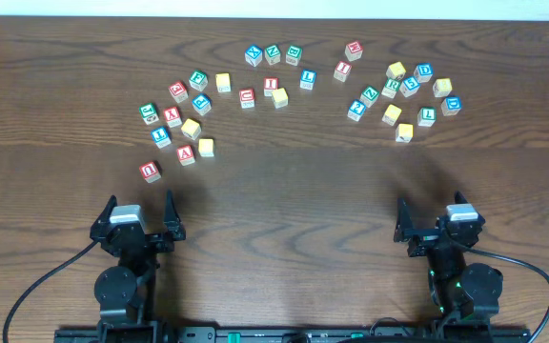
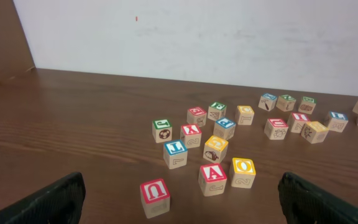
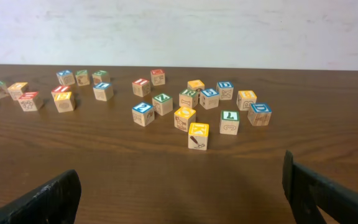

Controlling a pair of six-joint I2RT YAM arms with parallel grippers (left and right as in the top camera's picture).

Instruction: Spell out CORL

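Several wooden letter blocks lie in an arc across the far half of the table (image 1: 284, 191). A yellow O block (image 2: 243, 167) sits beside a red A block (image 2: 213, 174) in the left cluster, with a red U block (image 1: 150, 171) nearest my left gripper. A blue L block (image 1: 307, 78) lies at mid back. A green L block (image 3: 229, 116) lies in the right cluster. I cannot pick out C or R for sure. My left gripper (image 1: 139, 213) and right gripper (image 1: 435, 225) are open and empty near the front edge, well short of the blocks.
The left cluster (image 1: 184, 119) and the right cluster (image 1: 408, 95) flank a middle row (image 1: 274, 71). A white wall (image 2: 197, 37) stands behind the table. Bare wood lies between the grippers and the blocks.
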